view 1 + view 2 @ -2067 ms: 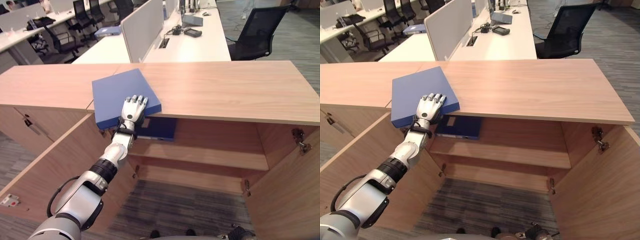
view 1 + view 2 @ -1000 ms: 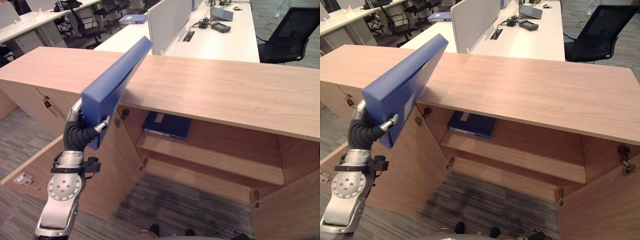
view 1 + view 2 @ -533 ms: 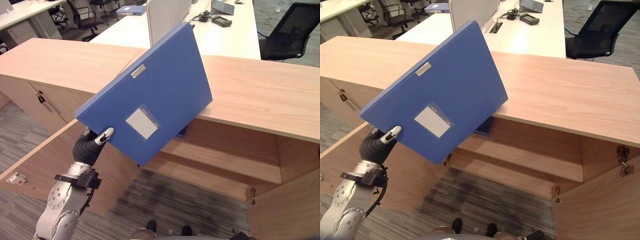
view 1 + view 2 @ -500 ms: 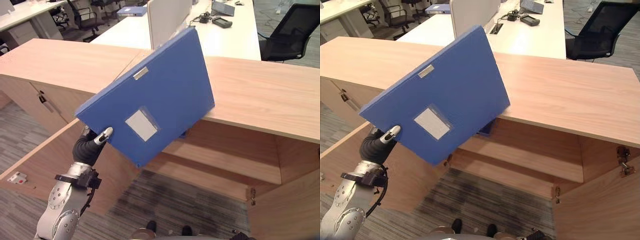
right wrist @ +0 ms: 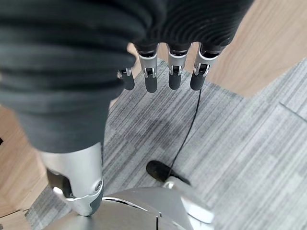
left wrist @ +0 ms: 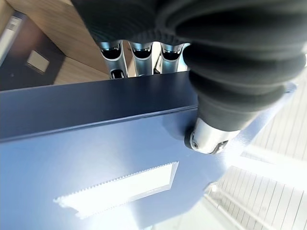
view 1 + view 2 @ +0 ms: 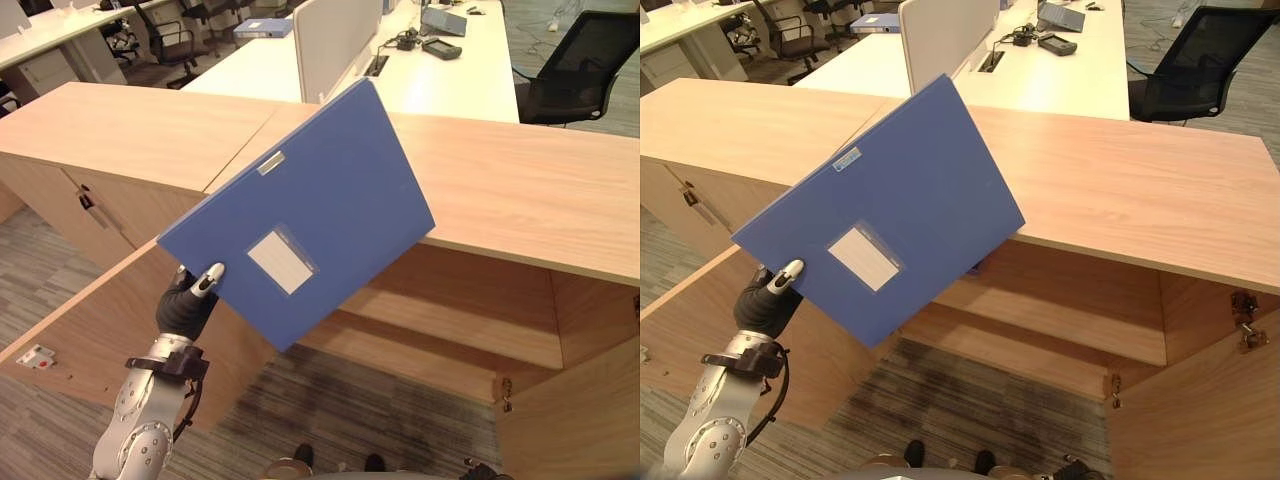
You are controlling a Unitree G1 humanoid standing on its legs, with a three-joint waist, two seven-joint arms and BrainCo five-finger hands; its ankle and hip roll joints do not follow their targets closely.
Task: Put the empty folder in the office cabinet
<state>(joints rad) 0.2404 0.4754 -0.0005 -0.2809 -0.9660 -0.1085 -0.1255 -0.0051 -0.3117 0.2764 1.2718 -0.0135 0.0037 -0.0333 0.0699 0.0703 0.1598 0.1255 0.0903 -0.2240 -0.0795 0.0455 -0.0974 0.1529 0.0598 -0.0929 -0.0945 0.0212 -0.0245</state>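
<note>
My left hand point(image 7: 190, 298) is shut on the lower left corner of a blue folder point(image 7: 300, 210). The folder is held tilted in the air in front of the open office cabinet point(image 7: 520, 190). Its broad face, with a white label pocket point(image 7: 281, 262), is turned towards me. In the left wrist view the thumb point(image 6: 209, 136) presses on the folder's face point(image 6: 96, 158) and the fingers point(image 6: 139, 55) reach behind its edge. The cabinet's shelf point(image 7: 440, 335) shows to the right of the folder. My right hand point(image 5: 150, 79) hangs open over the carpet, holding nothing.
The cabinet's left door point(image 7: 80, 330) stands open just below my left hand, and the right door point(image 7: 590, 400) stands open at the lower right. A second blue folder point(image 7: 976, 267) peeks out on the shelf. Behind the cabinet are white desks, a divider point(image 7: 335, 40) and a black chair point(image 7: 575, 50).
The folder lay flat on the cabinet top; my left hand lifted it off and swung it to face me. Over the last half second it sank and shifted slightly right.
</note>
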